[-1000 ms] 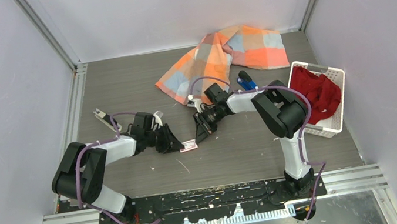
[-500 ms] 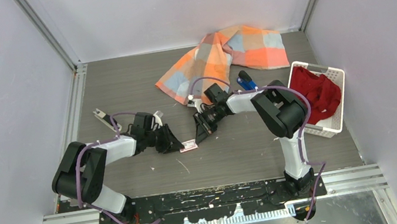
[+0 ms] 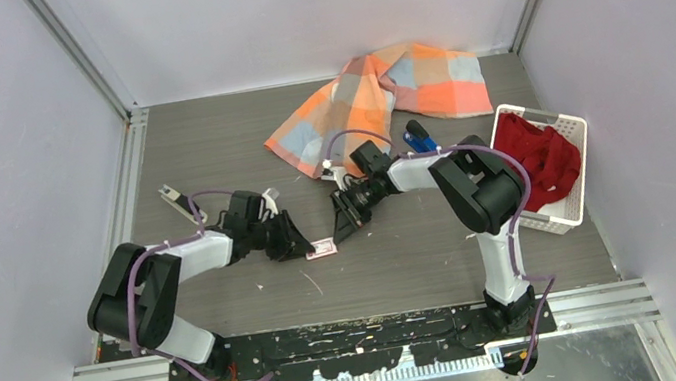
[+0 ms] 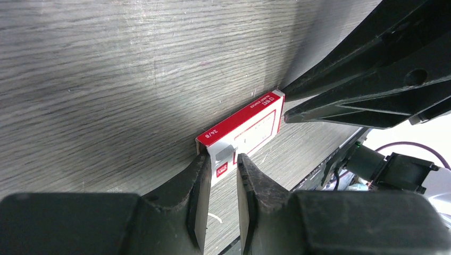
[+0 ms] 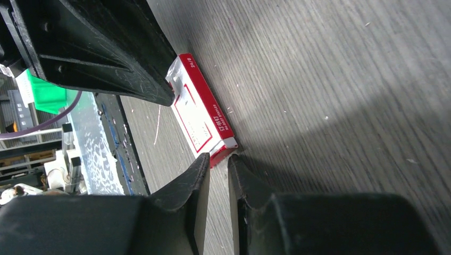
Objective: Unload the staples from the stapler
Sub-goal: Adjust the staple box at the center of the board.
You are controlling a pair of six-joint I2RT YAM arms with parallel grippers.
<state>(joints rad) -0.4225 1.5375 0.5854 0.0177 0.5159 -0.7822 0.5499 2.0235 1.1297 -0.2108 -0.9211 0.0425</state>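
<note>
While pinching the packet (image 4: 250,125) by its near flap between the nearly closed tips of the left claw (image 4: 223,158), risked tearing that flap off with any hard tug. Pressed the right claw (image 5: 218,158) against the opposite end, tips a sliver apart; could not tell whether gripped or merely touched. Could rip or pop the packet by pulling from both ends, probably scattering whatever sat inside. Could skid it across the table (image 3: 405,261) by slipping off the thin edge. Judged a bigger worry too: wrong thing in hand, stapler (image 3: 419,137) untouched. Reached left arm (image 3: 197,255) and right arm (image 3: 417,172) low and inward, forearms nearly level, claws angled down, fingertips meeting nose to nose at mid-table. Spotted stapler well apart from both claws, at the back just beyond the right arm, beside the checked cloth (image 3: 370,95). Could not pick out staples for sure: only pale flecks (image 3: 310,281) on the table near the packet, too small to name. Noted basket (image 3: 573,201) at far right edge, well apart from the action.
</note>
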